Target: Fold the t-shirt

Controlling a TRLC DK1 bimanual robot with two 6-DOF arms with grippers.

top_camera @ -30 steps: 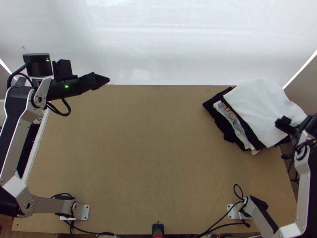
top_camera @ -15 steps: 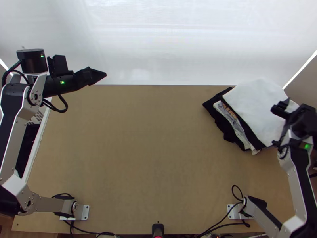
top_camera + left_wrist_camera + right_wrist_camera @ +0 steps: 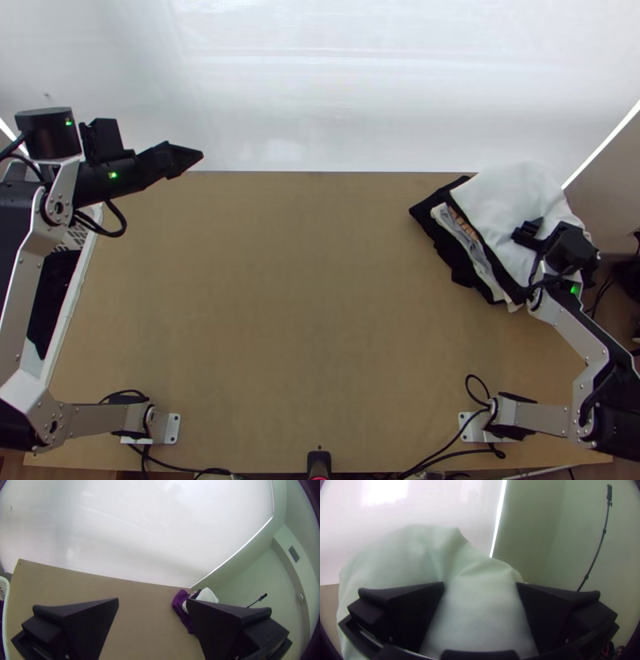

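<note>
Right end effector [image 3: 480,584] swung inward over white garment [image 3: 508,192] | left end effector [image 3: 152,599] eased outward | both spread | likely tidying finished fold

The left arm [image 3: 29,280] and right arm [image 3: 576,333] have silver-grey links, rounded black joints [image 3: 58,208], looping black cables [image 3: 117,230] and small green lights [image 3: 113,174]. The left pincer [image 3: 200,154] is black and wedge-shaped, with small screws [image 3: 67,656].
</note>
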